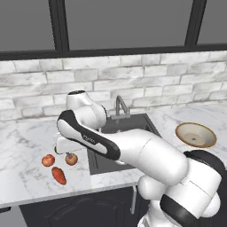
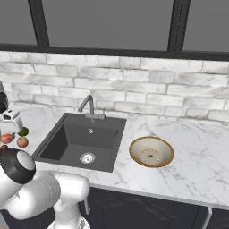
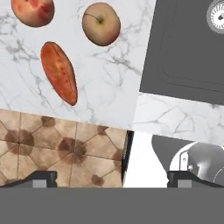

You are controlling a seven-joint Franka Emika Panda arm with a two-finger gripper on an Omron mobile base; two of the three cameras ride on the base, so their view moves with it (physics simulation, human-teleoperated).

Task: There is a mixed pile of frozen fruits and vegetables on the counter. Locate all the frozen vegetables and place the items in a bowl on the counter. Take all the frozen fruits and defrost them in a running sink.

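Observation:
The pile lies on the white marble counter (image 1: 26,137) left of the sink (image 1: 137,125). It holds a red apple-like ball (image 1: 48,160), a red-tan one (image 1: 71,158), an elongated red-orange piece (image 1: 58,175) and a dark green ball (image 2: 23,132) behind them. My gripper (image 1: 66,150) hovers just above the pile, open and holding nothing. In the hand view its tips (image 3: 41,178) stand wide apart at the bottom, with the red ball (image 3: 33,11), the red-tan ball (image 3: 101,24) and the red-orange piece (image 3: 59,72) ahead. The wooden-rimmed bowl (image 1: 195,135) sits right of the sink.
A curved grey faucet (image 1: 119,106) stands behind the dark basin, whose silver drain (image 2: 87,157) shows. A brick wall and dark-framed windows close off the back. The counter's front edge runs close to the pile, with brown tiled floor (image 3: 52,148) below it.

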